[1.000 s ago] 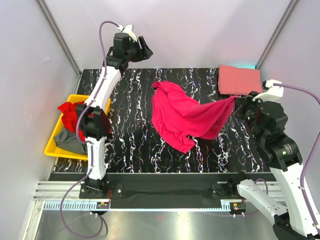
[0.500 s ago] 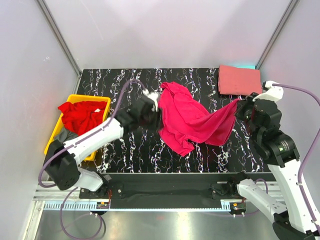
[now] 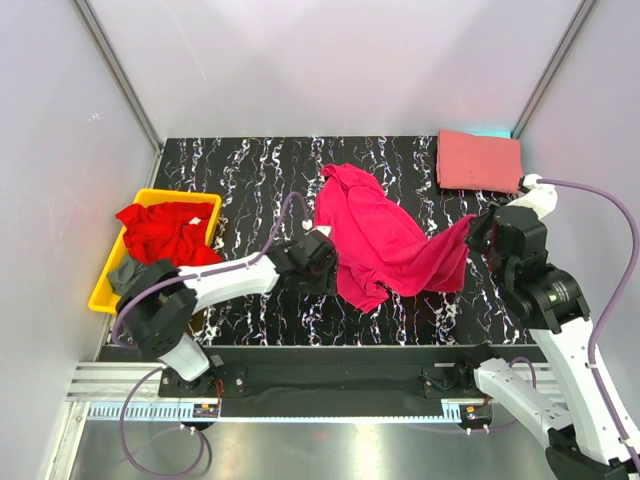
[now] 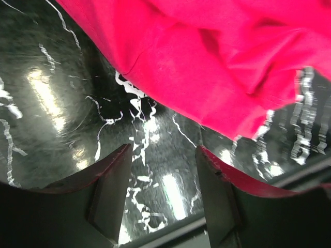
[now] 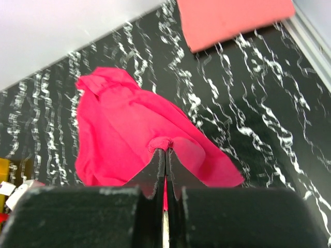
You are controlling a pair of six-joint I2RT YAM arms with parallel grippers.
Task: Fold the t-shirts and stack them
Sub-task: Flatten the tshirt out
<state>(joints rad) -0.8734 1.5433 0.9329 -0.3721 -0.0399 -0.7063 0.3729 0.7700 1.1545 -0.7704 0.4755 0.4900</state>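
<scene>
The right gripper (image 5: 165, 151) pinches the magenta shirt (image 3: 385, 240); hold that corner taut. The left gripper (image 4: 163, 150), jaws apart and empty, should seize the near hem squarely.

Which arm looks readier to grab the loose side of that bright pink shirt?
Left: the left fingers stand open at the magenta shirt's loose edge; the right fingers are shut on a corner.

Nothing readable shows in any view: no text, label, brand, number or sign on the black white-veined tabletop (image 3: 250, 170), the magenta soft cloth t-shirt (image 3: 380, 235), the folded salmon pink cloth t-shirt (image 3: 478, 160) far right, or the yellow plastic bin (image 3: 100, 295) left.
</scene>
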